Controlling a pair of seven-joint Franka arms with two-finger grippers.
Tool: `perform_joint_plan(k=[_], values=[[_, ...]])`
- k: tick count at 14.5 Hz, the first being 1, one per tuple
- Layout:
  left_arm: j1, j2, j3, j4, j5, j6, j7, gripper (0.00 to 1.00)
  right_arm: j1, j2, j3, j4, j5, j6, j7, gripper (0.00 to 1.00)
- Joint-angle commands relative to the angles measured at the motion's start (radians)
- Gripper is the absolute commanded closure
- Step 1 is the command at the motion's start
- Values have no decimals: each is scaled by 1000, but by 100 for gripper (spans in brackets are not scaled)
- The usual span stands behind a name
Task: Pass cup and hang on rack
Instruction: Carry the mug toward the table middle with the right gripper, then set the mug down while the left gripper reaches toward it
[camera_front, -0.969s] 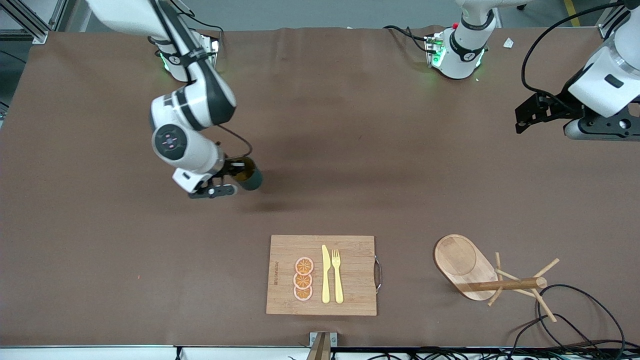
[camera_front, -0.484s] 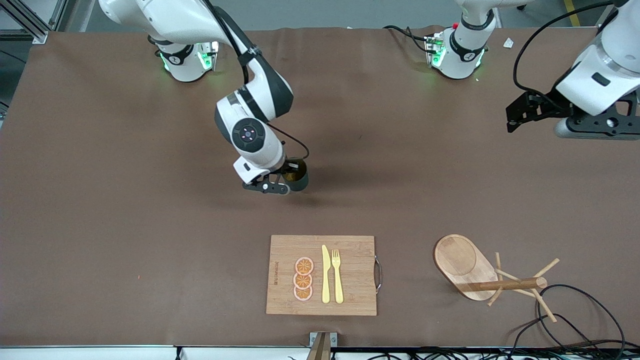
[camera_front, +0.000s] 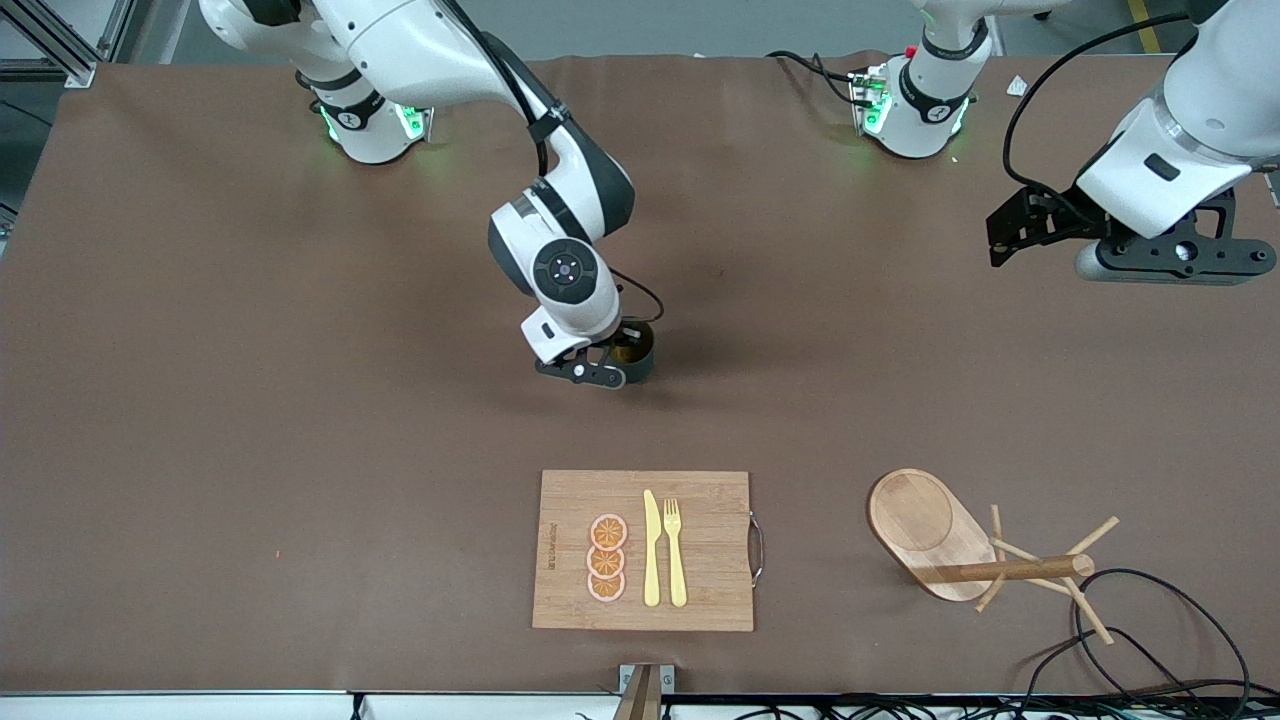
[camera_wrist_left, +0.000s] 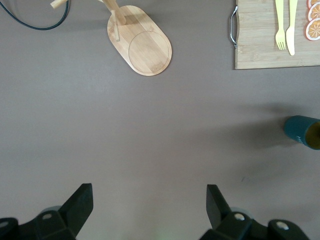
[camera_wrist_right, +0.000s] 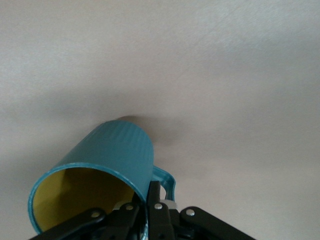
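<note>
The cup (camera_front: 636, 352) sits at the centre of the front view, its rim pinched in my right claw (camera_front: 600, 365), one finger inside the yellowish wall and one outside by the handle. I judge I grip it there to leave the body free for the other arm to take. Whether its base touches the brown worktop (camera_front: 200, 450) or hangs just above it I cannot tell.

Lower in the frame, just below centre, the cutting board (camera_front: 560, 500) carries orange slices (camera_front: 607, 558), a yellow knife (camera_front: 651, 550) and a fork (camera_front: 675, 550), clear of the handover path. Lower right stands the rack (camera_front: 925, 525), its pegs spread near a loose black cable (camera_front: 1180, 600).

At the upper right edge my left claw (camera_wrist_left: 149, 205) hovers over bare worktop with fingers wide apart, holding nothing, seemingly readied to receive the cup.

The worktop is a matte brown sheet; grey floor shows past its top edge.
</note>
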Motion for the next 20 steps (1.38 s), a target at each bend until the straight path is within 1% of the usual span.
perform_joint_plan(k=[1,4,5,6,7,8,9,12,14,15,17,20], values=[[-47,7,-1,12,6,-6,-62,0,18,16,-12,18,25,17,33,100],[-114,19,-1,14,11,-6,-188,0,29,26,-12,18,25,32,67,100],[-134,20,-1,14,15,-6,-224,0,33,25,-12,18,25,32,67,98],[-156,28,-1,15,15,-6,-266,0,33,26,-12,18,25,32,67,94],[-173,36,1,15,15,-6,-300,0,35,26,-12,18,25,31,61,83],[-189,37,-1,15,15,-6,-330,0,33,26,-12,18,25,31,61,45],[-211,46,1,17,15,-6,-366,0,35,23,-12,18,22,31,56,0],[-249,50,-1,17,17,-6,-456,0,26,14,-12,31,19,23,45,0],[-294,53,-1,17,18,-6,-517,0,14,2,-12,36,19,12,9,0],[-306,59,-1,17,18,-6,-548,0,0,-33,-15,36,19,-27,-31,0],[-363,79,-1,17,31,-6,-617,0,-46,-82,-19,30,16,-115,-134,0],[-462,123,-1,17,133,24,-689,0,-146,-171,-26,22,9,-241,-292,0]])
